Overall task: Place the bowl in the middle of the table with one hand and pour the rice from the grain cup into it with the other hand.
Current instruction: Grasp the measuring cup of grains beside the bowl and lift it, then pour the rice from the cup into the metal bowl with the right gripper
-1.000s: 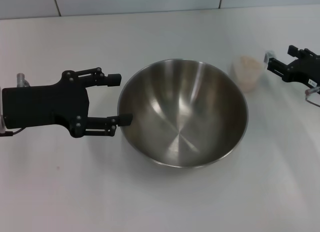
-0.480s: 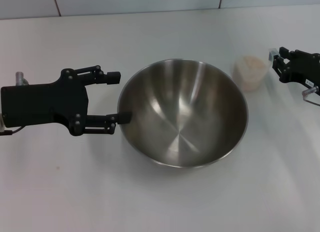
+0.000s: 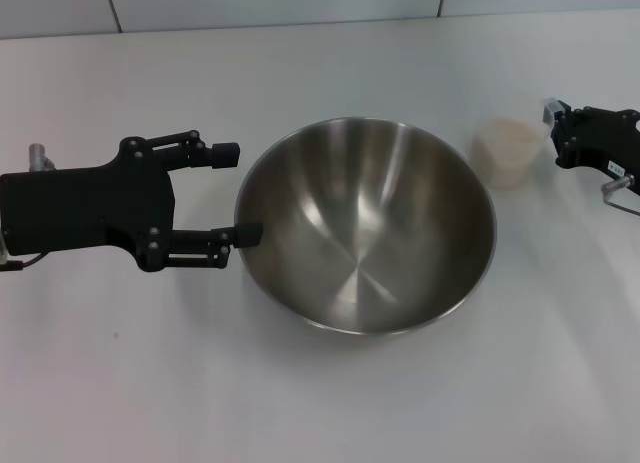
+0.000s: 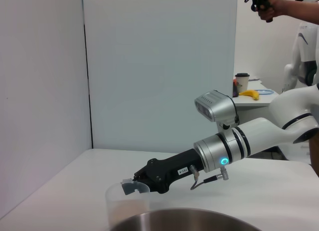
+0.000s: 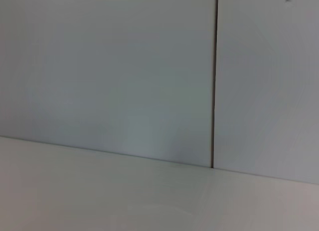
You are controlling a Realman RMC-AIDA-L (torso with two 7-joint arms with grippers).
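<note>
Bowl at mid-tabletop, left claw spread beside it, right claw at the grain cup.

The bowl (image 3: pixel 366 237) sits upright near the middle of the tabletop (image 3: pixel 320 403), its shiny inside bare. The left claw (image 3: pixel 236 194) is held up toward the tabletop's left edge, fingers spread wide, with the nearer fingertip touching or just beside the bowl's rim and the farther one apart from it. The grain cup (image 3: pixel 507 152) stands upright between the bowl and the right edge, close to the bowl, holding pale rice (image 3: pixel 505 135). The right claw (image 3: pixel 556 135) reaches in from the right edge and meets the cup's rim; whether it pinches the cup I cannot tell.
</note>
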